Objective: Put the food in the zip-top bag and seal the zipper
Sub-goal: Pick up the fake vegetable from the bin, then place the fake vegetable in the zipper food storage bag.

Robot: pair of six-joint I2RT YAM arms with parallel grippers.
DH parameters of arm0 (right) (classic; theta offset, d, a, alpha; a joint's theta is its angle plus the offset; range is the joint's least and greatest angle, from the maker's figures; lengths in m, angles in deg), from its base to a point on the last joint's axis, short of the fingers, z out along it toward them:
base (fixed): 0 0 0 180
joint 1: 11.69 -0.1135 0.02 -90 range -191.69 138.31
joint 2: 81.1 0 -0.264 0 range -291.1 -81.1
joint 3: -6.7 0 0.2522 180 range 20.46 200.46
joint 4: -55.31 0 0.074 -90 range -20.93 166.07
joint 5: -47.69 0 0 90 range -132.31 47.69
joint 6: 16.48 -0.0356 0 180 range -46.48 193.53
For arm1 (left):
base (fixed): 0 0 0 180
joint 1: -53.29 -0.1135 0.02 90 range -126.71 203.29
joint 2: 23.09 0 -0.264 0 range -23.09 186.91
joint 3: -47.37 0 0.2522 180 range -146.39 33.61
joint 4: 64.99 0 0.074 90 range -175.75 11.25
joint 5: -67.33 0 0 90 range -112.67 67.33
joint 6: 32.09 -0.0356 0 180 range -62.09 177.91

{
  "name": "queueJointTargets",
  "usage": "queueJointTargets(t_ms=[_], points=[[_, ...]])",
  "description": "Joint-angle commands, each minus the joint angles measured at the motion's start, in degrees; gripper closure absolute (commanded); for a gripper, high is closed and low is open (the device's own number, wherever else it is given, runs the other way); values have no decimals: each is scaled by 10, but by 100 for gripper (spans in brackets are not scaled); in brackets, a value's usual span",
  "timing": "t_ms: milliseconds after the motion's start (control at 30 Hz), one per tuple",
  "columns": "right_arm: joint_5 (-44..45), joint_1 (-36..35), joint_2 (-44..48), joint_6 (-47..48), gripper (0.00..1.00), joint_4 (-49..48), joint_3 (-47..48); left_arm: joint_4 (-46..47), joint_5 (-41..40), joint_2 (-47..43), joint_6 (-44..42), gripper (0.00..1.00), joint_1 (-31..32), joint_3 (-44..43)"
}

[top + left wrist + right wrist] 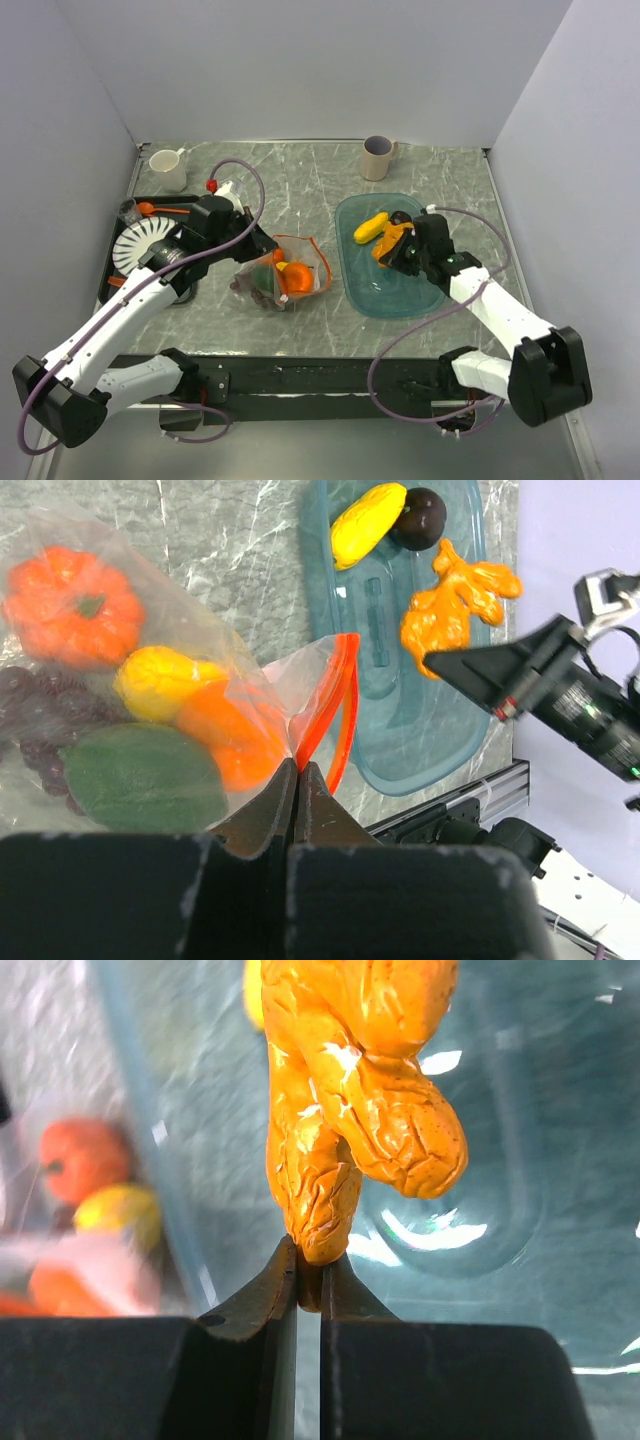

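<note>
Right gripper is pinched tight on the tip of a knobbly orange food piece, over the teal tray. Left gripper is clamped on the bag at its zipper, mouth gaping. A ribbed orange fruit and 4 others sit inside.

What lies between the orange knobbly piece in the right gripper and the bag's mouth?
Only bare floor and rim of the teal tray lie between the orange knobbly piece and the zip-top bag; the left wrist view shows it.
</note>
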Motion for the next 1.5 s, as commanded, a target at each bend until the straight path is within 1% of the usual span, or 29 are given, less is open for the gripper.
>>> queueJointTargets(t_ms=[0,33,100,133,267,300,367,533,567,633,767,967,1000,1067,1267,1467], points=[[-72,-20,61,55,100,33,29,32,5,-7,7,99,-1,3],[-100,-23,78,71,100,46,40,33,7,-8,8,99,-1,5],[-124,-40,105,79,100,55,50,38,10,-10,11,99,-1,8],[-155,-46,114,91,100,59,56,42,15,-11,12,99,-1,9],[-215,-95,132,117,100,69,79,40,19,-5,10,99,-1,4],[-216,-121,130,121,100,72,83,40,20,-4,9,99,-1,4],[-217,-144,119,135,99,84,99,43,21,-4,11,99,-1,5],[-189,-220,62,155,100,110,134,40,21,-6,9,99,-1,4],[-183,-229,55,157,100,113,138,40,21,-6,8,99,-1,4],[-144,-251,38,157,99,119,151,39,23,-4,6,99,-1,2],[-117,-275,2,164,100,128,175,41,26,-4,7,99,-1,2],[-108,-292,-52,174,100,124,207,36,25,-8,4,99,-1,3],[-110,-296,-72,181,100,128,223,34,23,-7,4,99,-1,1],[-87,-303,-94,182,100,141,238,31,24,-7,3,99,-1,-1],[-70,-325,-172,189,100,153,291,26,18,-11,2,99,-1,-7],[-60,-335,-214,186,99,167,328,25,21,-12,1,99,-1,-9]])
